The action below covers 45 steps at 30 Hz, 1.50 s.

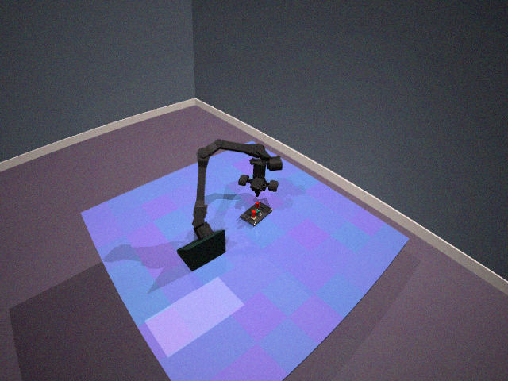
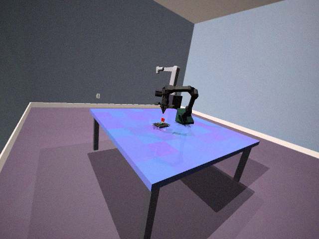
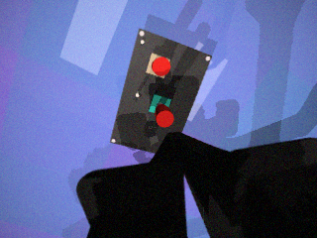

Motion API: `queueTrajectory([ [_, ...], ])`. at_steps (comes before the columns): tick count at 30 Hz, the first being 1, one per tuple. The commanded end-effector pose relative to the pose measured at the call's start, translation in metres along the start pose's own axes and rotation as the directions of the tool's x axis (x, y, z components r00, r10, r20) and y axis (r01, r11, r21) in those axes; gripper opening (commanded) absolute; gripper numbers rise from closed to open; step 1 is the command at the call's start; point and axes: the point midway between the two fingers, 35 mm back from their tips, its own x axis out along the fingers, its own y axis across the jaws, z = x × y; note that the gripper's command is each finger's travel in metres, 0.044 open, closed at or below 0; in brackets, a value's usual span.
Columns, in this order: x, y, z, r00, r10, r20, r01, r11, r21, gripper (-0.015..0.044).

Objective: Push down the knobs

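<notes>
Black gripper (image 1: 257,194) (image 2: 163,112) (image 3: 172,138) above the circuit board (image 1: 250,216) (image 2: 157,125) (image 3: 130,114), fingertips together on nothing, one board corner hidden in the wrist view, red knobs (image 1: 253,213) (image 2: 162,119) (image 3: 160,66) masking their shafts, seating unclear

Two red knobs (image 1: 253,213) (image 2: 163,119) (image 3: 160,66), one circuit board (image 1: 263,213) (image 2: 157,125) (image 3: 130,106), seemingly two arms (image 1: 201,176) (image 2: 180,89).

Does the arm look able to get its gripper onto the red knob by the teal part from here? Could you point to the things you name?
Probably yes: the shut gripper (image 1: 257,194) (image 2: 163,112) (image 3: 172,138) hangs above the circuit board (image 1: 263,212) (image 2: 157,125) (image 3: 130,106), with nothing visible between it and that red knob (image 3: 164,119). Exact alignment is hard to judge.
</notes>
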Motion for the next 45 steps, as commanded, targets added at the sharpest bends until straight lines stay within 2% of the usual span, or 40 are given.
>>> queueTrajectory([
  [1, -0.001, 0.000, -0.001, 1.000, 0.002, 0.004, -0.002, 0.998, 0.063, 0.0000],
  [7, 0.018, 0.000, -0.001, 1.000, 0.001, 0.003, -0.001, 0.998, 0.063, 0.0000],
  [25, 0.038, 0.000, -0.001, 1.000, 0.001, 0.003, -0.001, 0.998, 0.063, 0.0000],
  [45, 0.042, 0.000, -0.001, 1.000, 0.001, 0.002, -0.001, 0.998, 0.063, 0.0000],
])
